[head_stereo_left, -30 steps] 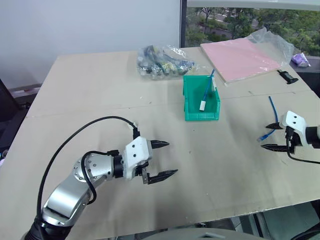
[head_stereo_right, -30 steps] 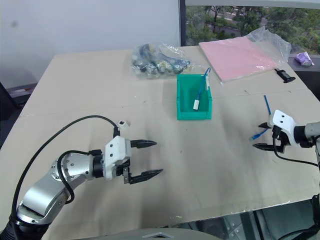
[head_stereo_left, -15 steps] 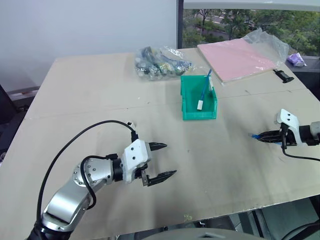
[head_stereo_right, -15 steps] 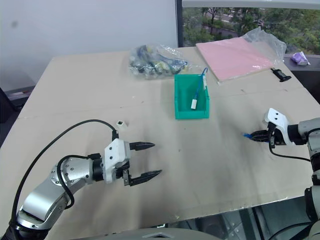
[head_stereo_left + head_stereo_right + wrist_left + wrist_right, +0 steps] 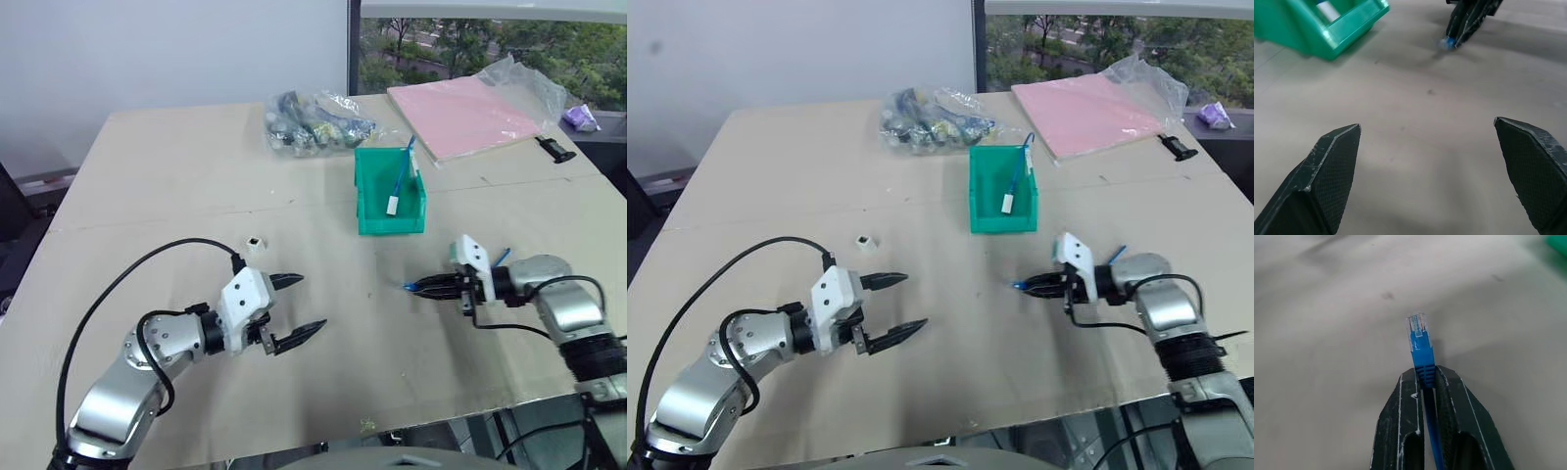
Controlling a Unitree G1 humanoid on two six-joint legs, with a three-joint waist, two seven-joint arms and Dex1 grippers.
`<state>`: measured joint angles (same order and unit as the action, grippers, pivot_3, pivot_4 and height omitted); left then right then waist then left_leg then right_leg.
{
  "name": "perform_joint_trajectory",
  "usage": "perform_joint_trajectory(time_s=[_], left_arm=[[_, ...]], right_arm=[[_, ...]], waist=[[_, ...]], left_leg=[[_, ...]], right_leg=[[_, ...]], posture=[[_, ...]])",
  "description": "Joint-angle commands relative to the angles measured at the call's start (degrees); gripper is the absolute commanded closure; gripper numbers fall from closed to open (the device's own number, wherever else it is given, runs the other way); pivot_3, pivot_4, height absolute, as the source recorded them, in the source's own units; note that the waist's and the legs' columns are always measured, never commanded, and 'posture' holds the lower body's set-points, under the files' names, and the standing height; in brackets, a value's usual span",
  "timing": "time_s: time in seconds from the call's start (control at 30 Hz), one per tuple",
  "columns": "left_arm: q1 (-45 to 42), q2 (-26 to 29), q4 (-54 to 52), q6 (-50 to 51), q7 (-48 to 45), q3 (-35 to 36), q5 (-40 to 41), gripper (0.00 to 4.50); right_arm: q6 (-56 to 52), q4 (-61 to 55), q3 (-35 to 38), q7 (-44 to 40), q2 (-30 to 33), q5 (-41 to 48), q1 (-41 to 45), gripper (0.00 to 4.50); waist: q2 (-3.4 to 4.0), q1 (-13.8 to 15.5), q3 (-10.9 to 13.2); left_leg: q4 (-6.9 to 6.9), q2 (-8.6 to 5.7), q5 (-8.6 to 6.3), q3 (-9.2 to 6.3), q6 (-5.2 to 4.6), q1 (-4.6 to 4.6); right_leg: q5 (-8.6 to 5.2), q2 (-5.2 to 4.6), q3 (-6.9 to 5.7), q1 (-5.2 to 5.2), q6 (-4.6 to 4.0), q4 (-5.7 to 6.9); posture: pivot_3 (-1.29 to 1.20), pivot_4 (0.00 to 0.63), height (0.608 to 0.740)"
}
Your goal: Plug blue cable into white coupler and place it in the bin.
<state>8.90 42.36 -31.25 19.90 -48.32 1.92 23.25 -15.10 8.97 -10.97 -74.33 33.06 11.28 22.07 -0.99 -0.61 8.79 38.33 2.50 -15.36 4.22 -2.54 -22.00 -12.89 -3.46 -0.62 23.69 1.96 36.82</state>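
My right gripper [image 5: 419, 287] is shut on the blue cable [image 5: 1419, 343] just behind its clear plug, which sticks out ahead of the fingertips just above the tabletop near the table's middle. The cable's tail [image 5: 502, 257] trails behind the wrist. The white coupler [image 5: 255, 242] lies alone on the table, just beyond my left gripper [image 5: 312, 302], which hovers open and holds nothing. The green bin [image 5: 392, 223] stands further back with another blue cable and white coupler [image 5: 400, 186] inside. In the left wrist view the right gripper's plug [image 5: 1448, 43] shows ahead, beside the bin [image 5: 1334, 41].
A clear bag of parts [image 5: 318, 122] lies behind the bin. A pink sheet in plastic [image 5: 470, 113] sits at the back right, with a small black item [image 5: 560, 149] beside it. The table's front edge runs close below both arms.
My right gripper shut on the blue cable at the right edge and carried it left toward the table's middle. The left gripper drifted slightly left, still open, uncovering the white coupler.
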Motion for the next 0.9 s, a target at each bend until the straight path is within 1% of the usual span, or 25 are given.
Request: perform_joint_trajectory(time_s=[0.03, 0.17, 0.3, 0.33, 0.4, 0.53, 0.6, 0.63, 0.67, 0.77, 0.83, 0.9], left_arm=[[0.5, 0.81, -0.23, -1.67, -0.72, 1.63, -0.61, 0.0], [0.74, 1.37, 0.44, -1.99, -1.53, 1.8, -0.97, 0.0], [-0.62, 1.37, 1.88, -2.33, -2.37, 0.74, -1.76, 0.0], [-1.33, 1.22, 2.46, -2.47, -2.57, 0.17, -2.06, 0.0], [-3.19, 0.73, 3.88, -2.89, -3.03, -1.34, -2.75, 0.0], [-8.98, -1.46, 8.24, -2.89, -3.39, -5.32, -4.46, 0.0], [-12.27, -2.75, 10.76, -2.83, -3.73, -7.83, -5.72, 0.0], [-13.95, -3.43, 12.22, -3.13, -4.12, -9.28, -6.54, 0.0], [-16.45, -4.61, 14.46, -3.21, -4.42, -11.26, -7.6, 0.0], [-21.41, -7.25, 19.28, -4.04, -5.64, -15.07, -9.62, 0.0], [-24.87, -9.37, 23.01, -5.05, -7.16, -17.74, -10.8, 0.0], [-27.22, -10.79, 25.96, -6.29, -8.47, -19.57, -11.99, 0.0]], right_arm=[[7.95, 2.98, -5.04, 0.29, -2.22, -4.71, 3.13, 4.41], [11.52, 6.71, -7.93, -0.08, -5.27, -6.63, 7.38, 4.41], [11.18, 7.58, -8.98, -1.31, -6.9, -6.25, 9.62, 4.41], [10.75, 7.22, -8.97, -1.7, -6.91, -5.85, 9.69, 4.11], [9.98, 5.91, -8.17, -1.85, -6.63, -4.71, 9.24, 3.38], [6.5, -0.37, -3.57, -0.21, -3.88, -0.83, 5.91, 1.5], [4.14, -4.89, 0.0, 2.02, -2.02, 1.55, 2.94, 0.57], [3.35, -7.4, 2.22, 3.61, -1.07, 2.61, 0.98, 0.23], [1.45, -11.16, 5.54, 5.32, -0.01, 4.88, -2.16, 0.08], [-2.69, -19.81, 12.16, 9.17, 1.74, 9.53, -9.76, 0.08], [-3.6, -25.35, 17.54, 12.3, 1.62, 12.67, -16.81, 0.08], [-3.39, -28.45, 20.79, 14.03, 1.42, 14.5, -22.38, 0.08]], waist=[[-0.01, -0.04, 0.0], [-0.1, -0.31, 0.02], [-0.09, -0.22, 0.02], [-0.09, -0.17, 0.02], [-0.09, -0.06, 0.03], [-0.06, 0.42, 0.06], [-0.05, 0.85, 0.07], [-0.07, 1.07, 0.08], [-0.07, 1.52, 0.08], [-0.09, 1.63, 0.09], [-0.1, 1.85, 0.08], [-0.11, 1.44, 0.08]], left_leg=[[0.0, -0.02, 0.0, 0.01, 0.0, 0.01], [0.0, 0.04, 0.0, 0.0, 0.0, 0.04], [-0.01, 0.17, 0.0, -0.02, 0.0, 0.05], [-0.01, 0.2, 0.0, -0.04, 0.0, 0.04], [-0.02, 0.22, 0.0, -0.07, 0.0, 0.01], [-0.01, 0.15, 0.0, -0.04, 0.01, -0.04], [-0.01, 0.02, 0.0, -0.06, 0.01, -0.11], [-0.01, -0.03, 0.0, -0.06, 0.01, -0.12], [0.0, -0.08, 0.0, -0.05, 0.0, -0.15], [0.02, -0.19, 0.0, -0.12, 0.0, -0.26], [0.03, -0.25, 0.0, -0.14, 0.0, -0.35], [0.08, -0.26, 0.0, -0.14, 0.0, -0.45]], right_leg=[[0.0, 0.0, 0.0, 0.0, 0.0, 0.0], [0.0, 0.06, 0.0, -0.01, -0.01, 0.01], [0.01, 0.19, -0.02, 0.0, -0.03, 0.02], [0.02, 0.22, -0.03, 0.0, -0.05, 0.02], [0.02, 0.22, -0.06, 0.01, -0.06, 0.02], [0.02, 0.13, -0.05, 0.02, -0.06, 0.0], [0.02, 0.0, -0.08, 0.04, -0.04, -0.03], [0.02, -0.03, -0.08, 0.05, -0.04, -0.03], [0.02, -0.09, -0.08, 0.05, -0.03, -0.05], [0.01, -0.13, -0.19, 0.05, 0.0, -0.08], [0.01, -0.13, -0.25, 0.06, 0.01, -0.1], [0.1, -0.08, -0.38, 0.09, 0.18, -0.1]], posture=[[0.0, 0.15, 0.728], [0.0, 0.15, 0.728], [0.0, 0.15, 0.728], [0.0, 0.15, 0.728], [0.0, 0.15, 0.728], [0.0, 0.15, 0.728], [0.0, 0.15, 0.728], [0.0, 0.15, 0.728], [0.0, 0.15, 0.728], [0.0, 0.15, 0.728], [0.0, 0.15, 0.728], [0.0, 0.15, 0.728]])
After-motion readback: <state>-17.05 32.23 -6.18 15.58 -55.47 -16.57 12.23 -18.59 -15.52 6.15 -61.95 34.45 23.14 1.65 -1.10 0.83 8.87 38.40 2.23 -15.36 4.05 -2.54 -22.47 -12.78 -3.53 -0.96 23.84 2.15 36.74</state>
